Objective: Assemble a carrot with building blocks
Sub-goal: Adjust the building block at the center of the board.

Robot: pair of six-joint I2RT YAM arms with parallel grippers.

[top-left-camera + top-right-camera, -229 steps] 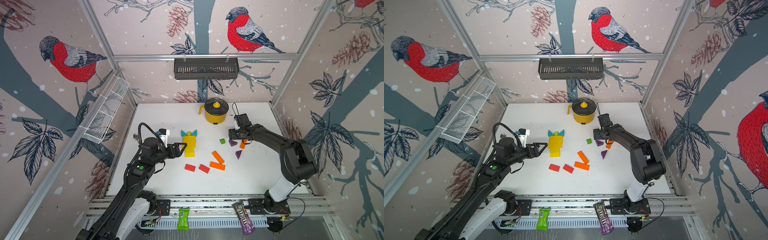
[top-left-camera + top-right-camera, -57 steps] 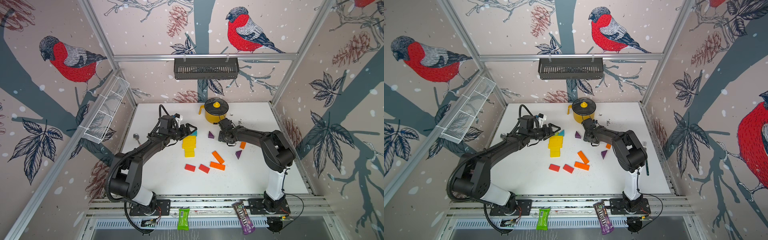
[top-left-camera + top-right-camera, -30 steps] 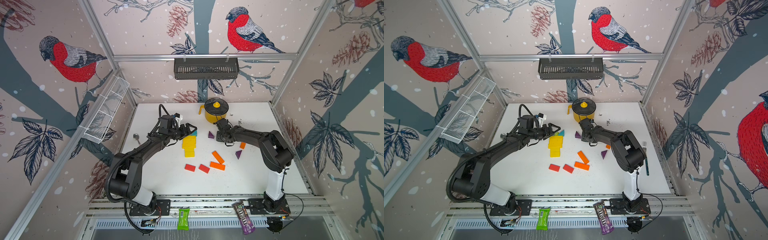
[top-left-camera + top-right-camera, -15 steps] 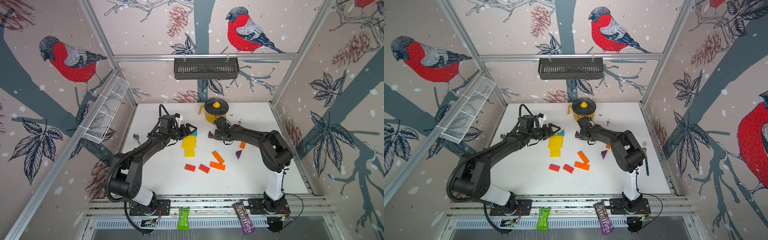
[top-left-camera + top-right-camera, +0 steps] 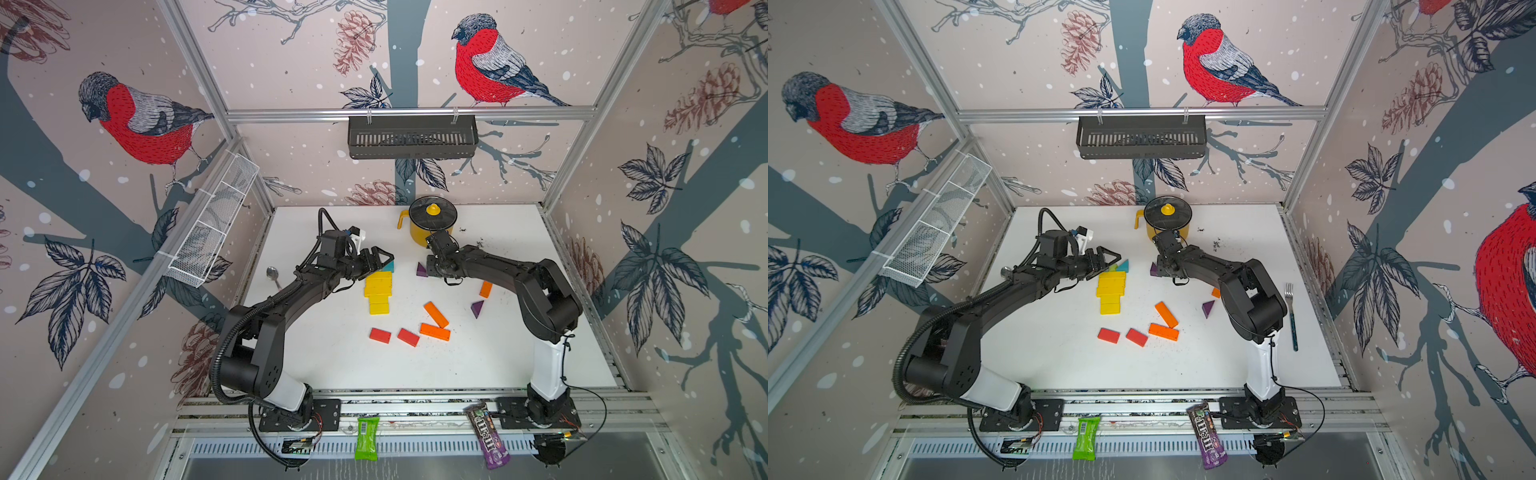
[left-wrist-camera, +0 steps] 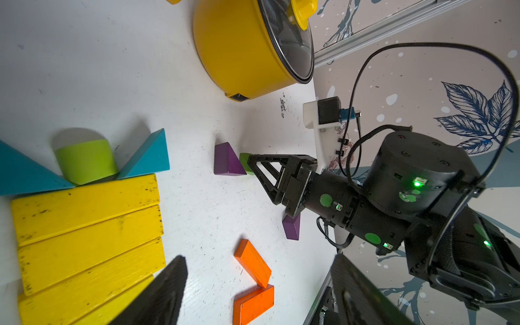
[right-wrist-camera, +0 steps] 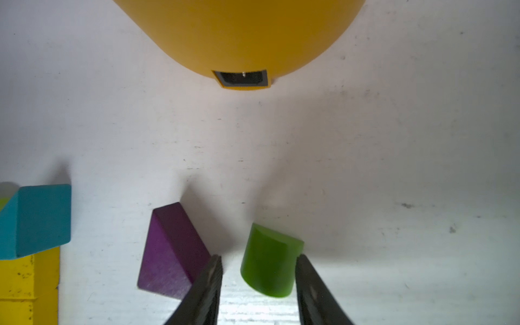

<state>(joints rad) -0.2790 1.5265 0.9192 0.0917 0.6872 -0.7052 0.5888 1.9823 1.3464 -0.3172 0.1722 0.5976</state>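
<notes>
Just in front of the yellow pot [image 5: 417, 237], low over the white table [image 5: 498, 353]: right hand [image 7: 258, 257], fingers apart, astride a small green block [image 7: 270, 261] but not clamped on it. Clear gap on one side, the other finger at or very near the block's edge. Block seemingly down on the table, skewed to the fingers, rounded side showing. Hard beside it, toward the pot's handle side: a purple triangle [image 7: 171, 250], close against the outside of one finger.

Farther out from the pot on that handle side: the carrot so far, a stepped row of yellow blocks [image 5: 378, 286] capped at the pot-ward end by two teal triangles [image 6: 149, 157] with a green piece [image 6: 84, 161] wedged between. Raised over that cap: left hand [image 6: 257, 260], fingers apart, holding nothing. Well out from the pot, loose: orange blocks [image 5: 435, 313], red blocks [image 5: 380, 335], a second purple triangle [image 5: 478, 308].

Judged as work on the leafy end, with the carrot only partly built.

Watch for a twist or squirt-out on closing: skewed block, curved flanks, little flat to bite. Expect a shove to the purple triangle from any sideways correction. Beware a clash of the two hands over the cap, both crowded into the same patch by the pot, and with it a knock to the teal triangles. Mind the pot wall on any move toward it.
</notes>
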